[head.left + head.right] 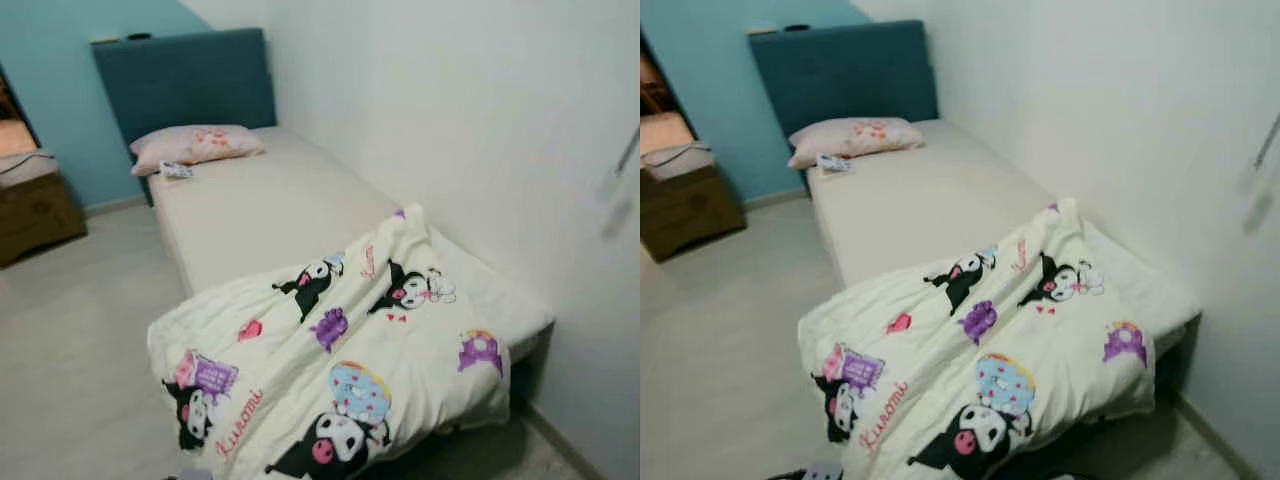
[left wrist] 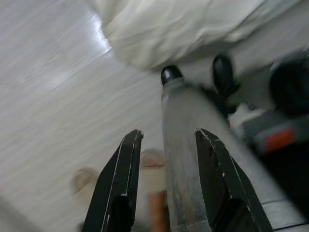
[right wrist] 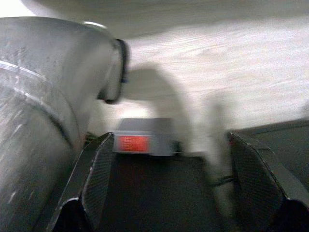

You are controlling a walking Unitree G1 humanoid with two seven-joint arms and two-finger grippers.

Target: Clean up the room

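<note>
Against the white wall on the robot's right: a single bed with a bare cream mattress [image 1: 270, 205] and a dark blue padded headboard [image 1: 185, 80]. A pale pink pillow with a red print [image 1: 195, 145] lies at the head end; a small flat patterned item [image 1: 176, 171], too small to identify, sits on the mattress just beside it. A cream cartoon-print blanket with black, purple and pink figures [image 1: 340, 350] is bunched at the foot end, spilling over the near corner toward the pale wood-look floor [image 1: 70, 350]. A low brown cardboard box [image 1: 35, 210] stands well apart, by the turquoise wall.

Left gripper [image 2: 166, 145] hangs over the floor, fingers spread, nothing between them. Right gripper [image 3: 169, 159] likewise splayed wide and empty; view blurred.
</note>
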